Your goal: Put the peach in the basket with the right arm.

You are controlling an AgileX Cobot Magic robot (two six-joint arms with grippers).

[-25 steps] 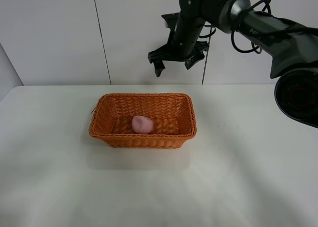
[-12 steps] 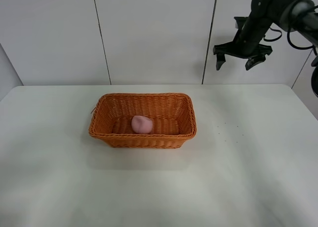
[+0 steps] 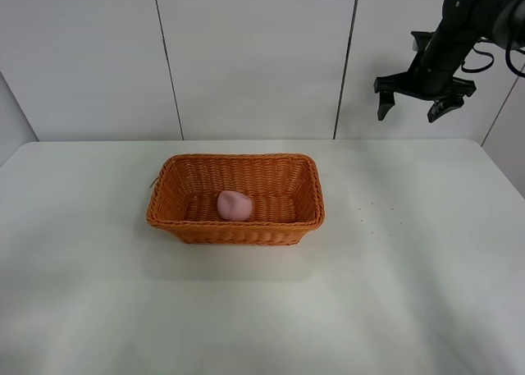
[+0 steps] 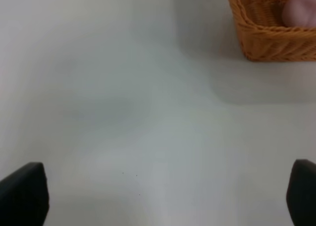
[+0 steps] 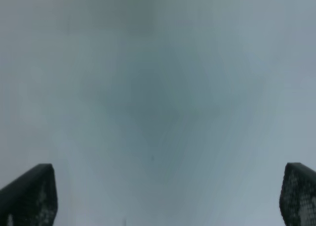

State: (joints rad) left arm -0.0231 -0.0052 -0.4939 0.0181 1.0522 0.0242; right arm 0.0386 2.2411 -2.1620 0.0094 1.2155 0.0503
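1. your right gripper [image 3: 422,108] has swung well away from the basket [image 3: 236,225] over the last second — a second ago it hung high above the basket's far rim, half a second ago it was out past the table's right half, and now it sits a little further right again, up against the wall panels.

2. the peach [image 3: 234,205] lies inside the basket, on the woven floor near the middle, slightly toward the left end; it has not shifted across the three high views.

3. read from that, the placing looks done: the fruit is where the task wants it and the arm appears to be pulling back to a rest pose. that is a judgement, not something the pictures prove.

4. the right arm [image 3: 480,6] enters from the upper right corner, its wrist bent so the pincer points down toward the table [image 3: 410,293], high above the far right edge.

5. the right pincer is spread wide and holds nothing — in its wrist view the two black fingertips [image 5: 29,194] stand at opposite sides with only blurred pale surface between them.

6. the left gripper [image 4: 158,196] does not show in the high view. its wrist camera has its two tips far apart and empty over bare table, with a corner of the basket and a sliver of the pink fruit off to one side.
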